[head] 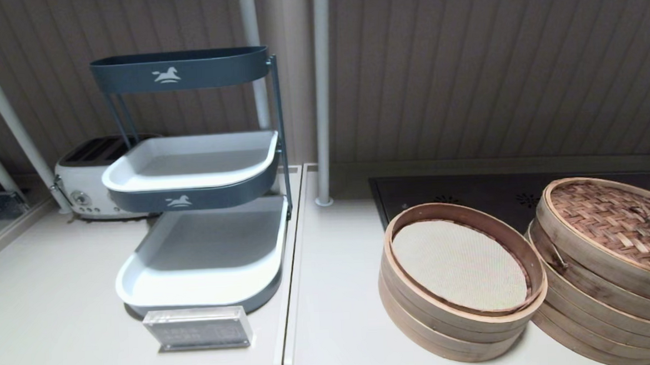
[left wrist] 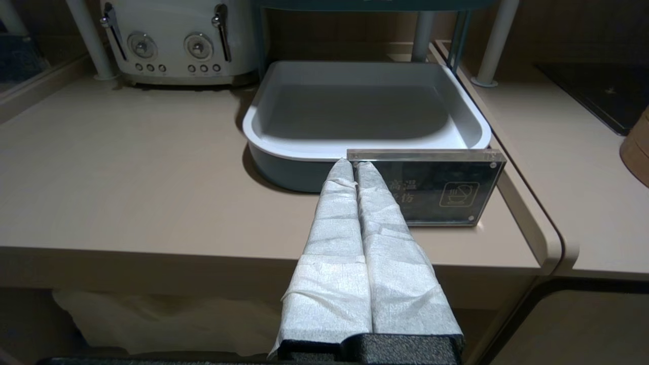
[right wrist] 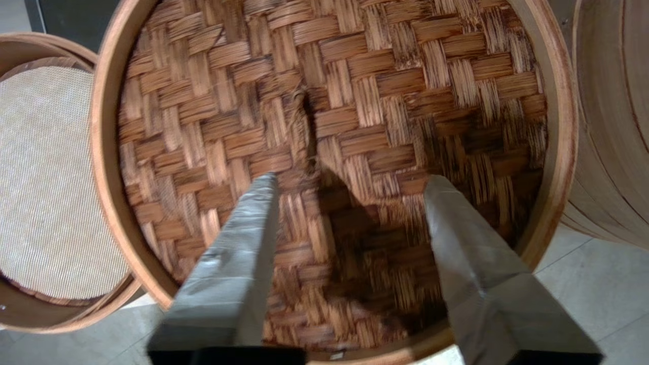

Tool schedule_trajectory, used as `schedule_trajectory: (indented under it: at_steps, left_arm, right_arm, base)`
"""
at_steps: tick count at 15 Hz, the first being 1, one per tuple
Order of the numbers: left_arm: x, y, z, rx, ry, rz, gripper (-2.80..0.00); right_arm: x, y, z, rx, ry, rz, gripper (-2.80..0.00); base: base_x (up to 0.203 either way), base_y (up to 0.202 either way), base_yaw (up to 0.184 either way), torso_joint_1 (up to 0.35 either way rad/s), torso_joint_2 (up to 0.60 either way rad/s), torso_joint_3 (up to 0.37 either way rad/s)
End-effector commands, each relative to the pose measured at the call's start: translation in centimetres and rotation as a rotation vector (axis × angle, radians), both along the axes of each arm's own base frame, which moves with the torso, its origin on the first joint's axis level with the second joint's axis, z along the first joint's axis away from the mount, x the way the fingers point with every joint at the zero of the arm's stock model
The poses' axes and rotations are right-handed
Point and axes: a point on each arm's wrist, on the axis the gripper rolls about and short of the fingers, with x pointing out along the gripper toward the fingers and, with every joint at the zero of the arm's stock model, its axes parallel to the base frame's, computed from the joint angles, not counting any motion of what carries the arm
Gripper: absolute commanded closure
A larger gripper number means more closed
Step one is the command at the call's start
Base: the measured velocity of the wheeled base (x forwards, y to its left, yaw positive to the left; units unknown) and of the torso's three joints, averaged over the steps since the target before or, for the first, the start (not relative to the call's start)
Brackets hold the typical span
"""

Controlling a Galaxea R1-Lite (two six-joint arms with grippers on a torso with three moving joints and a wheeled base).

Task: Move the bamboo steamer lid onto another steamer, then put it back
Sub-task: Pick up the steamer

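The bamboo steamer lid, reddish-brown weave in a pale rim, lies slightly tilted on top of the other steamer, a stack of pale rings at the far right. My right gripper hovers open just over the lid, its two fingertips spread a little short of the small dark loop at the centre, with nothing between them. The steamer with the cream cloth liner stands uncovered to the left of that stack. My left gripper is shut and empty, parked off the counter's front edge.
A three-tier grey and white tray rack stands on the left counter with a clear acrylic sign before it and a white toaster behind. A dark cooktop lies behind the steamers. Another bamboo wall rises beside the lid.
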Motion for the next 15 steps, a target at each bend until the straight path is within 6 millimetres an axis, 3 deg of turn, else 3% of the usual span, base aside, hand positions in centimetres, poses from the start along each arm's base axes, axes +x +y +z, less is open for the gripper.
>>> schedule_trajectory:
  at_steps: [1, 10, 15]
  left_arm:
    - [0.2, 0.0, -0.8, 0.000, 0.024, -0.001, 0.00]
    - [0.2, 0.0, -0.8, 0.000, 0.024, -0.001, 0.00]
    - [0.2, 0.0, -0.8, -0.001, 0.025, 0.000, 0.00]
  right_arm:
    - [0.8, -0.5, -1.1, 0.027, 0.027, 0.006, -2.80]
    - [2.5, -0.5, -1.9, 0.032, 0.046, 0.028, -2.80]
    - [3.7, 0.5, -1.8, -0.035, 0.037, 0.043, -2.80]
  base:
    - [0.000, 0.000, 0.000, 0.000, 0.00, 0.000]
    - [0.000, 0.000, 0.000, 0.000, 0.00, 0.000]
    - [0.000, 0.000, 0.000, 0.000, 0.00, 0.000]
